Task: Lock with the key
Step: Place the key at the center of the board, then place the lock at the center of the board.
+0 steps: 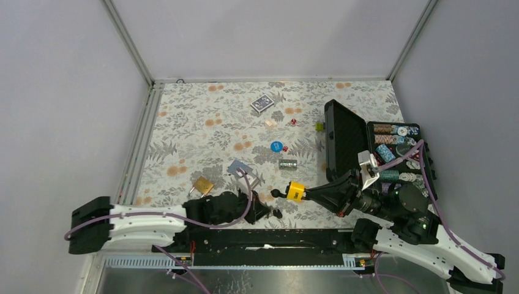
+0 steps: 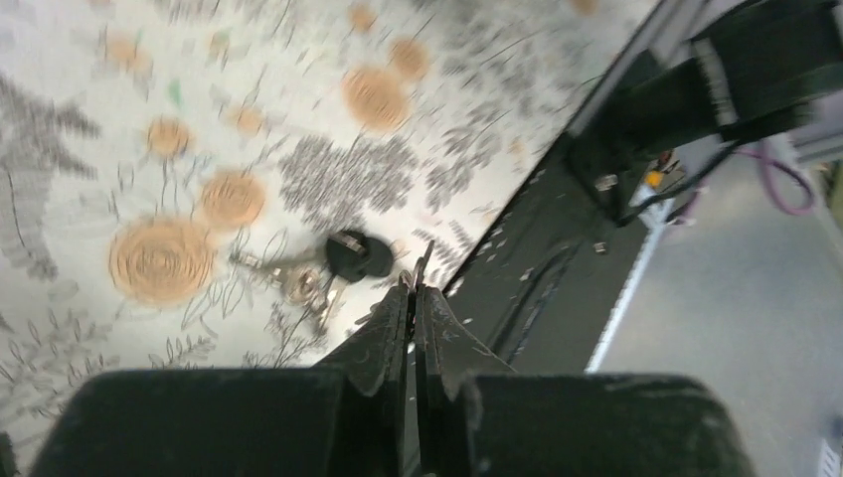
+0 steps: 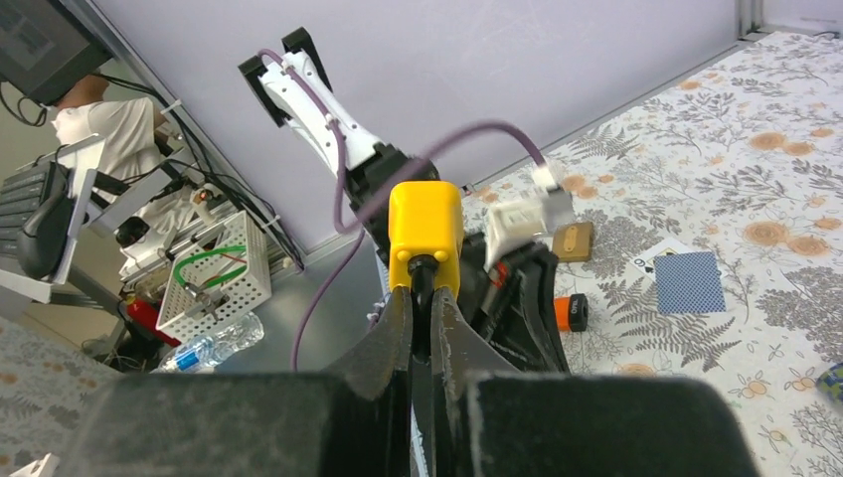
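Right tool (image 3: 420, 298) is clenching the yellow lock (image 3: 424, 231) aloft, likely presenting its keyway, while left tool (image 2: 413, 290) is hovering pinched shut just beside the keys (image 2: 343, 260).

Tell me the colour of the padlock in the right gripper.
Bright yellow. The blocky padlock body held by the right gripper shows best in the right wrist view.

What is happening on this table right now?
The right end effector is shut on a yellow padlock and holds it out toward the left arm. The left end effector is shut too, low over the floral table, and a bunch of keys lies just beyond its tips. I cannot tell whether it pinches one of them.
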Robot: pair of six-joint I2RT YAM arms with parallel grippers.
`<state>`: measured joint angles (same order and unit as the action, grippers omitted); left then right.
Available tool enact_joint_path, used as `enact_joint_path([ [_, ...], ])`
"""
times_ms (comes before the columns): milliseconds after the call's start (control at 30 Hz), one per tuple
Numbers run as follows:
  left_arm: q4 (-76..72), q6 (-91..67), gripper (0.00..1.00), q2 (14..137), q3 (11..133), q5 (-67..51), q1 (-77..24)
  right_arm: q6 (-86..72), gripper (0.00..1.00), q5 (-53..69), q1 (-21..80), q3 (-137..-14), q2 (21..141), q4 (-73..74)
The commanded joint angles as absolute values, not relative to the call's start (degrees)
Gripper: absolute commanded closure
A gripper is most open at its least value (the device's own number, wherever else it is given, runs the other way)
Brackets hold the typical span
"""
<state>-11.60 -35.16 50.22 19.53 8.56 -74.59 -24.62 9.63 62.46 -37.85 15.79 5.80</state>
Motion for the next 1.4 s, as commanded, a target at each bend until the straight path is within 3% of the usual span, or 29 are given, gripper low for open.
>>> enact_joint_path([
  [0, -27.9, -46.6, 1.0, 59.3, 17.2, 12.1, -74.3, -23.6, 1.0, 7.2, 62.5, -39.3, 15.6, 2.2],
  [167, -30.3, -47.5, 0.97, 69.9, 19.8, 11.2, -74.3, -23.4, 1.0, 7.4, 62.4, -39.4, 16.0, 2.4],
  [200, -29.9, -47.6, 0.89, 70.8, 20.5, 11.3, -74.3, -23.2, 1.0, 7.4, 62.5, -39.5, 16.0, 2.6],
  [267, -27.0, -47.7, 0.56, 71.3, 21.8, 12.7, -74.3, -22.9, 1.0, 7.2, 62.4, -39.7, 16.1, 3.4],
  [300, -24.3, -47.9, 0.45, 70.8, 22.5, 14.1, -74.3, -22.7, 1.0, 7.1, 62.5, -39.8, 16.1, 3.8],
  [367, -19.2, -47.9, 0.31, 67.9, 23.4, 17.7, -74.3, -22.5, 1.0, 6.4, 62.5, -39.9, 16.1, 4.7],
  [467, -9.8, -46.7, 0.19, 60.6, 24.6, 23.9, -74.1, -22.0, 1.0, 4.8, 62.5, -39.6, 16.1, 5.8],
  [700, 16.0, -40.1, 0.08, 38.9, 33.0, 38.7, -71.6, -22.4, 1.0, 0.4, 62.5, -38.9, 21.5, 6.3],
  [867, 25.9, -36.1, 0.07, 28.8, 40.0, 42.6, -68.0, -26.7, 1.0, -3.0, 62.5, -34.4, 29.7, 1.1],
  [1100, 30.8, -36.2, 0.07, 28.5, 44.6, 42.1, -67.9, -37.8, 1.0, 2.9, 62.4, -26.2, 50.2, -20.4],
  [1367, 29.0, -37.3, 0.06, 32.6, 44.1, 38.6, -67.9, -40.4, 1.0, 10.0, 62.5, -35.0, 76.6, -39.6],
])
